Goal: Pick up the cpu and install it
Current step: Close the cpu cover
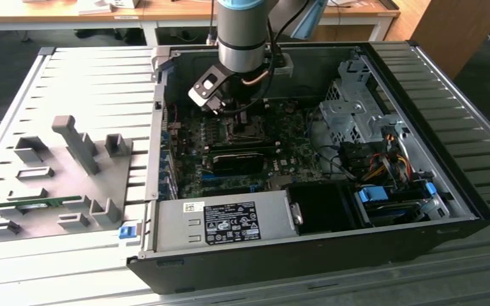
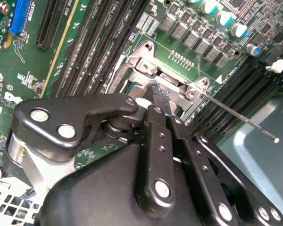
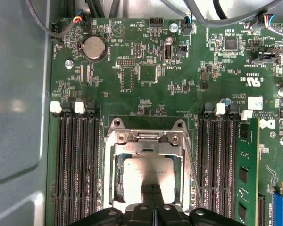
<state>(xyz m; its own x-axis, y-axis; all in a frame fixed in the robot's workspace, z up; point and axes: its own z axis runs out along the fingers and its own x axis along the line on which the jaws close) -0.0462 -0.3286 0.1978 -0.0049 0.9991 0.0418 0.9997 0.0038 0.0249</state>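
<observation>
The cpu (image 3: pixel 148 170) lies flat inside the dark socket, its silver top showing through the hinged metal frame (image 3: pixel 148 137). My gripper (image 3: pixel 153 188) hangs straight over it with both black fingers pressed together, tips at the middle of the cpu's top; whether they touch it I cannot tell. In the second wrist view the gripper (image 2: pixel 156 96) points down into the socket frame (image 2: pixel 148 66), and the thin socket lever (image 2: pixel 240 117) sticks out to the side. In the exterior view the gripper (image 1: pixel 232 113) is low inside the open computer case (image 1: pixel 449 191), above the socket (image 1: pixel 243 132).
Memory slots (image 3: pixel 75 160) flank the socket on both sides, one holding a green memory stick (image 3: pixel 245 174). A grey power supply (image 1: pixel 219 223), a drive cage (image 1: pixel 356 108) and cable bundles (image 1: pixel 381 162) crowd the case. A grey fixture plate (image 1: pixel 66 172) lies on the exterior view's left.
</observation>
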